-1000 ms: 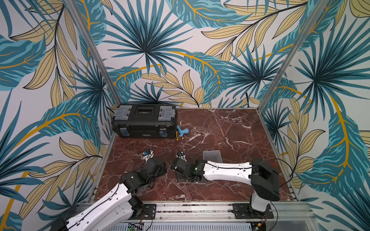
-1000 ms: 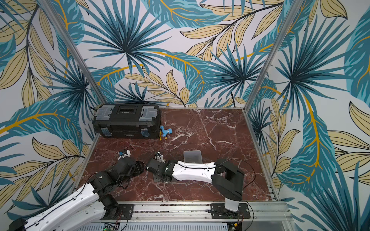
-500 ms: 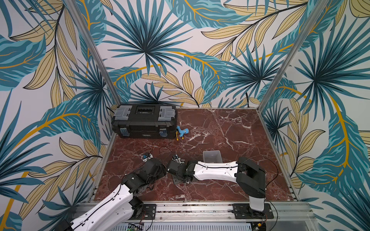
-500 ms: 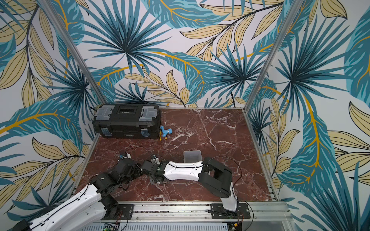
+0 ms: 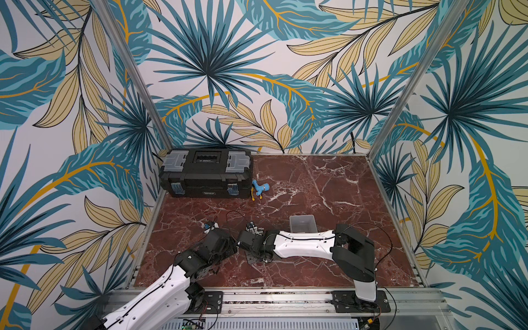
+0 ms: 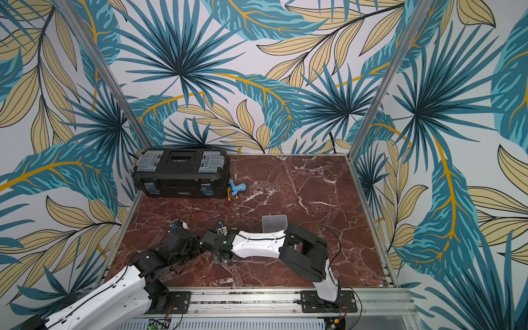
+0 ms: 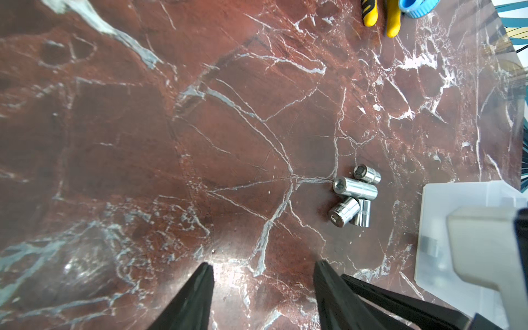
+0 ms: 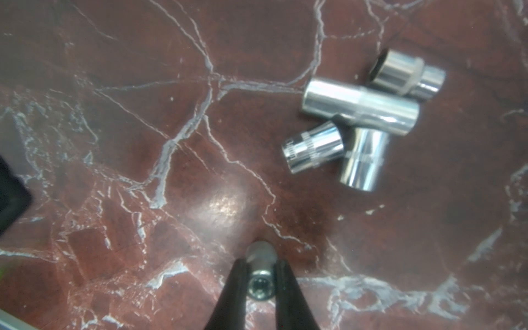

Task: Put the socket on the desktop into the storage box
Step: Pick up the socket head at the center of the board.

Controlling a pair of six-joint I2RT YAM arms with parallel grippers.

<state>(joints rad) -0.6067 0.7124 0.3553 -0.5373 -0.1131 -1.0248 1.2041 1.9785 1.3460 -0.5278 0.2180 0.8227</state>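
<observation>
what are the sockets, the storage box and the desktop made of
sockets: probably chrome-plated steel, mirror-bright with sharp reflections and knurled bands. storage box: pale grey, slightly translucent plastic, matte. desktop: glossy red-brown marble look with white veins and glare; could be real stone or printed laminate.

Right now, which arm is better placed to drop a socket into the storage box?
Right. The right claw is shut on a socket, and the storage box sits close beside that arm. The left claw hangs open and empty over the bare desktop.
</observation>
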